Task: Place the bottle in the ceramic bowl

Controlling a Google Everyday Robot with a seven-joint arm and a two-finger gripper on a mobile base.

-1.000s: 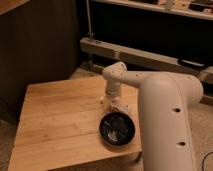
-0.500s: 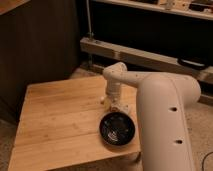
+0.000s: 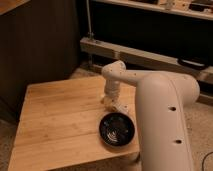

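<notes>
Pointing straight down over the right half of the tabletop [image 3: 60, 125], the gripper [image 3: 109, 101] has its fingers pressed together on the left end of the bottle [image 3: 119, 106]. The bottle lies tilted on the wood, its other end aimed toward the front right corner. Just in front of it, nearly touching, sits the bowl [image 3: 116, 129], close to the right edge and not far from the front edge. The arm [image 3: 125, 75] reaches in from the right, and the robot's bulky white body [image 3: 162, 125] stands against the right edge, covering part of the front right corner and leaving little room on that side. To the left of the gripper and bowl a wide stretch of bare wood runs to the left edge and both left corners. Behind the back edge stand a dark cabinet [image 3: 40, 45] on the left and a low metal rack [image 3: 150, 55] on the right. Compared with a second ago, the fingers have drawn together, while the arm, bottle and bowl keep much the same places.
</notes>
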